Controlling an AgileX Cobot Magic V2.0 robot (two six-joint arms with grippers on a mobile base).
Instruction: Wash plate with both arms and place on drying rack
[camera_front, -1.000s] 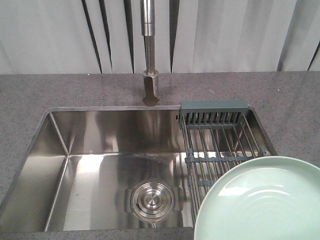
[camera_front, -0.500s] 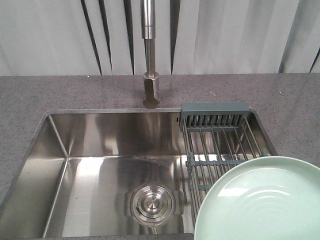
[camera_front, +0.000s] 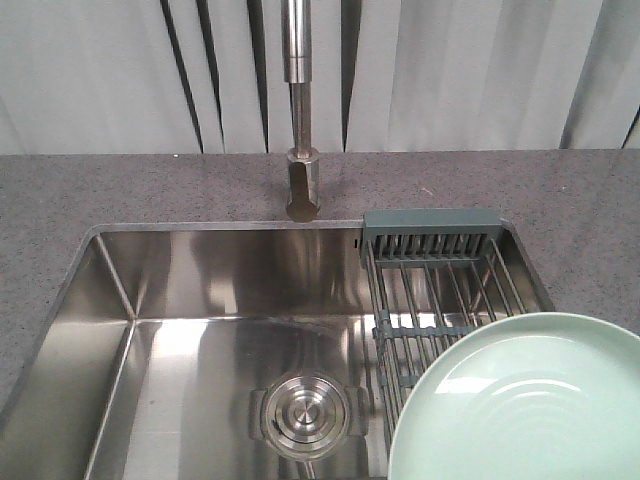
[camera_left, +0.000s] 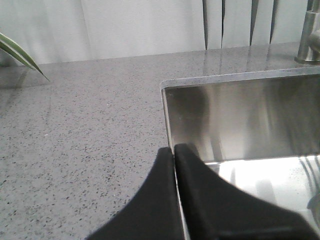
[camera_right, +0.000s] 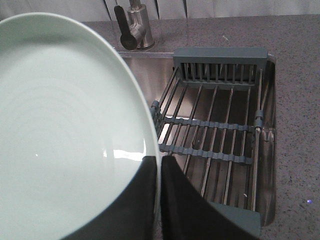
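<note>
Hold the mint-green plate (camera_right: 70, 130) level, rim pinched between the jaws of the right gripper (camera_right: 159, 200), over the drying rack (camera_right: 215, 125)'s near end. Swing left under the faucet (camera_front: 300, 130), above the sink (camera_front: 200, 270). Bring in the left gripper (camera_left: 175, 195), jaws together, empty. Counted: one plate, one rack, one faucet, one drain (camera_front: 305, 415).

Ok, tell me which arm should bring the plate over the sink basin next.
Right, probably. The right hand grips the plate by its rim near the drying rack; the left hand sits shut and empty at the sink corner.
</note>
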